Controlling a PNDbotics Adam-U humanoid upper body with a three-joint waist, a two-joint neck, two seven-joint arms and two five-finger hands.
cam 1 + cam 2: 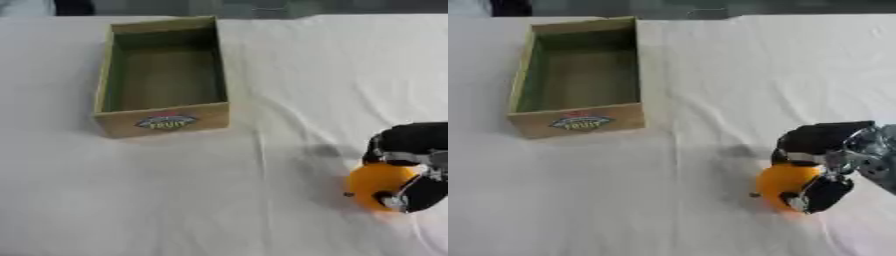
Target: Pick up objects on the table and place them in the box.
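Right eye view is showing your right hand coming in from 3 o'clock, its fingers curling round the orange ball from above and from the near side. The ball is sitting at about 4 o'clock on the white-covered tabletop, and whether it is touching the cloth you cannot tell. The cardboard box is standing open at 11 o'clock, well apart from the ball.
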